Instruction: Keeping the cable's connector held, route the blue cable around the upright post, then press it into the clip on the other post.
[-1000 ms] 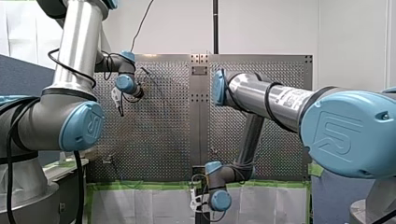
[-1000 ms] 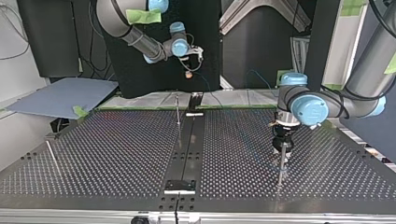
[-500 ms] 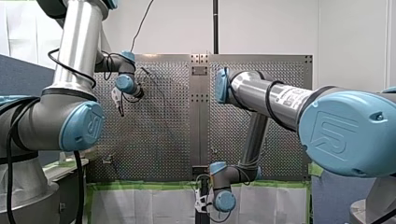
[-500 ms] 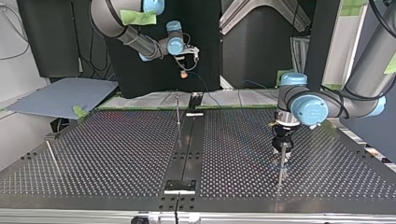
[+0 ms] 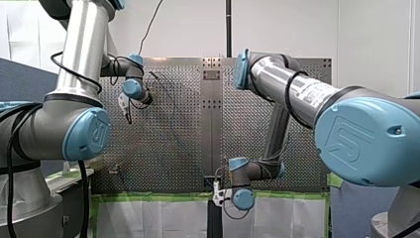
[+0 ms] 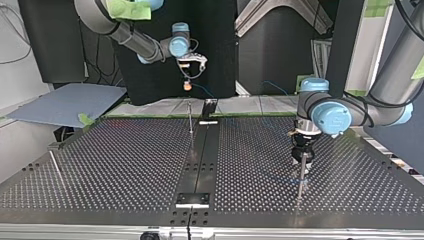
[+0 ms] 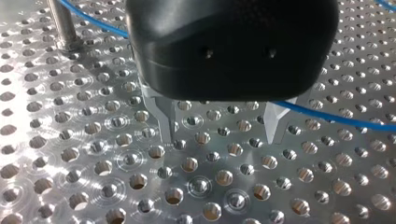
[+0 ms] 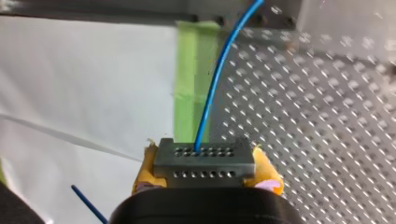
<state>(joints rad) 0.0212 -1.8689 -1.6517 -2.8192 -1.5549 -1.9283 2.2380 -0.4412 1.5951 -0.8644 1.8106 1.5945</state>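
My right pincer [image 8: 204,166] is clenched on the grey connector [image 8: 204,158], and the blue cable [image 8: 219,79] leads off towards the bench [image 7: 116,186]. My left pincer [image 7: 219,127] hangs released above it, the cable passing an upright post [image 7: 63,25]. Routing seems under way; clipping remains.

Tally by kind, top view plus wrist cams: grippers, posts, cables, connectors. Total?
Grippers: 2 (left gripper, right gripper)
Posts: 3 in the top view (middle post, post by the left gripper, post at the view's left)
Blue cable: 1
Connector: 1
Total: 7
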